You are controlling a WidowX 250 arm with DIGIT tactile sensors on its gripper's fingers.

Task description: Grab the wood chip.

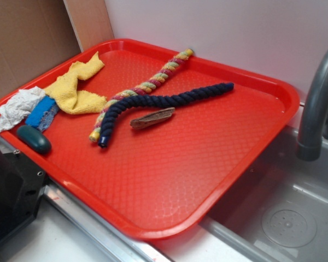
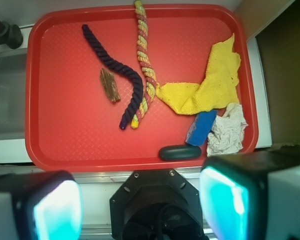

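Observation:
The wood chip (image 1: 152, 117) is a small flat brown piece lying on the red tray (image 1: 169, 180), just in front of the dark navy rope (image 1: 164, 101). In the wrist view the wood chip (image 2: 110, 85) lies left of the navy rope (image 2: 121, 75), far above my gripper (image 2: 140, 205). The gripper is open and empty, its two fingers with cyan pads (image 2: 57, 207) wide apart, held high over the robot base, off the tray's near edge. The gripper itself is out of the exterior view.
A multicoloured rope (image 1: 147, 87) lies alongside the navy one. A yellow cloth (image 1: 76, 87), a blue item (image 1: 41, 112), crumpled white paper (image 1: 16, 109) and a dark teal oval object (image 1: 34, 139) crowd the tray's left side. A grey faucet (image 1: 317, 103) and sink (image 1: 284, 218) stand right.

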